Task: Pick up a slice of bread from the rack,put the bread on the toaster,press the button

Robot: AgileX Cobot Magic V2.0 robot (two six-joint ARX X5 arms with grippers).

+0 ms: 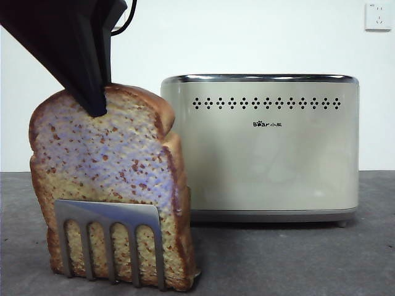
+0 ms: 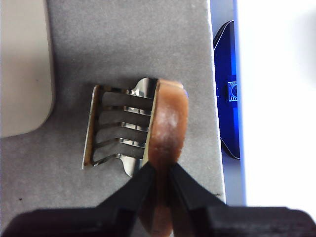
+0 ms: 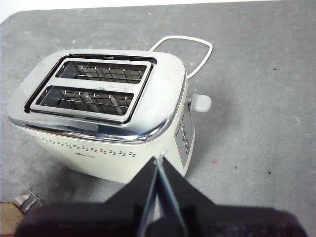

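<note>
Grey, felt-like matting covers the table (image 1: pixel 296 259), with a plain white wall behind and one white wall socket (image 1: pixel 377 16) at the upper right of the front view. At the left of that view, the left gripper (image 1: pixel 92 102) comes down from the upper left corner, its two black jaws clenched on the rounded brown crust of the one slice of bread (image 1: pixel 105 166). The slice is tan, speckled and porous, standing upright in the rack (image 1: pixel 111 237), a low piece of shiny steel with four arched slots showing. Right of it stands the single toaster (image 1: pixel 271 166), a cream box with a chrome rim, one row of small vent holes and two top slots. The right gripper (image 3: pixel 159 160) is held away from the toaster, jaws pressed together, holding nothing.
</note>
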